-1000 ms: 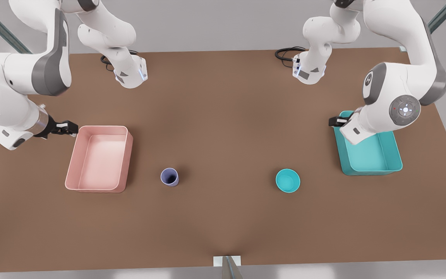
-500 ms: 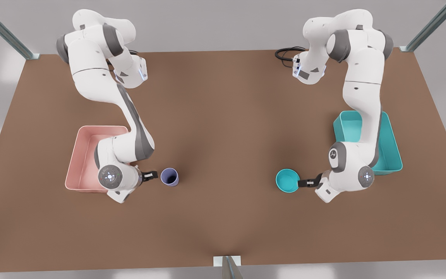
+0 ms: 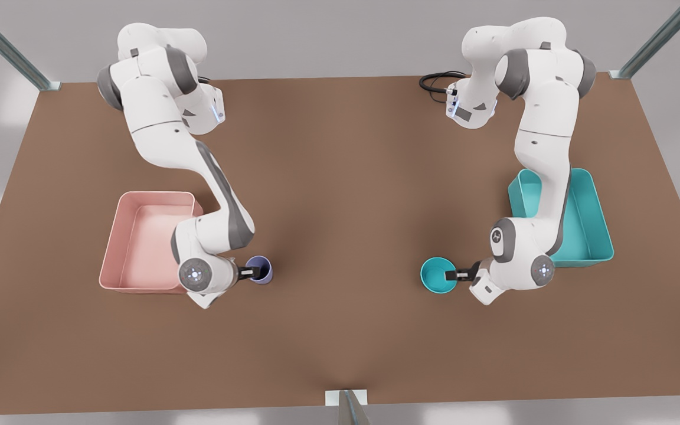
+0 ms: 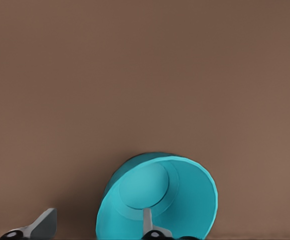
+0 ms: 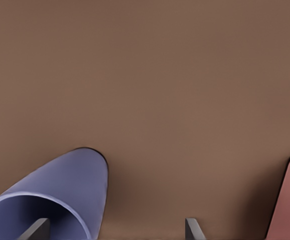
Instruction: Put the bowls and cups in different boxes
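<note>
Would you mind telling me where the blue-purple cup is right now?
The cup stands on the brown table, left of centre in the front view, just beside the pink box, with the right tool straddling its rim, one finger inside.

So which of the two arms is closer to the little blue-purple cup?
The right gripper: its fingers straddle the cup's rim, one inside. The left gripper is across the table at the teal bowl, far from the cup.

Teal box (image 3: pixel 588 236) partly behind an arm.
</note>
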